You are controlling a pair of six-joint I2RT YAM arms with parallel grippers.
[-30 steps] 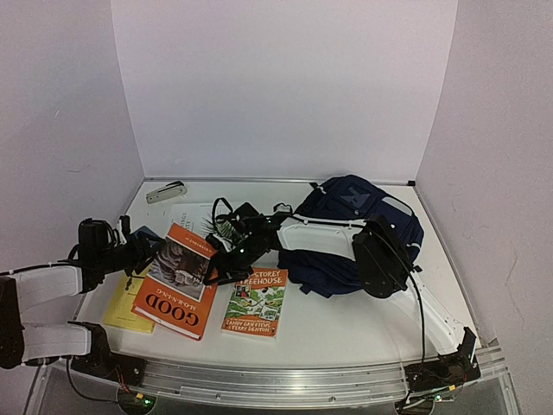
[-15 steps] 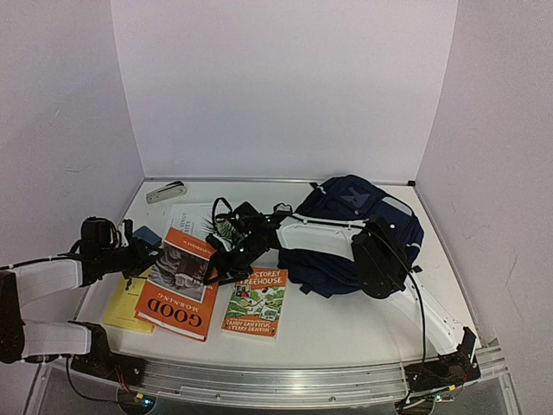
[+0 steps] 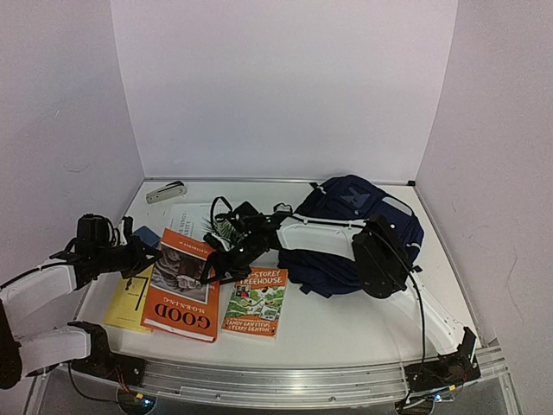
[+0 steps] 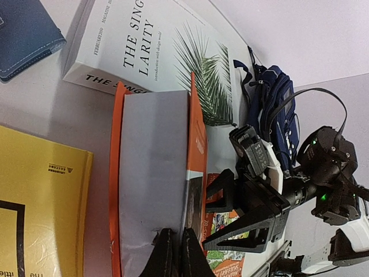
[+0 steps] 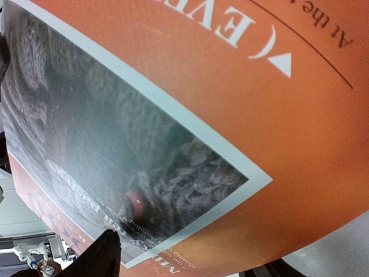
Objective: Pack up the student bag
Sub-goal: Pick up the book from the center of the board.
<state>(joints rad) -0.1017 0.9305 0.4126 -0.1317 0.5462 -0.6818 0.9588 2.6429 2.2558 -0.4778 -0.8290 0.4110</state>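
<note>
**Orange book pulled toward the near edge; nothing packed yet**

Shifted since the earlier frames: the orange "Good Morning" book (image 3: 180, 285) has turned squarer and slid slightly toward the near edge of the table (image 3: 346, 333). The left hand (image 4: 173, 249) draws it, fingers pressed together on the book's edge. The right hand (image 4: 218, 214) sits at the book's opposite edge, fingers spread and holding nothing. Whether they straddle the cover cannot be told.

The student bag (image 3: 363, 220) lies to the right of the orange book, apart from it; its opening is not discernible.

Assessment: the book has moved slightly toward the bag's side, which suggests repositioning for a two-handed lift. The Treehouse book (image 3: 256, 303) just right of the orange book and the yellow book (image 3: 128, 304) left of it are also unpacked.
</note>
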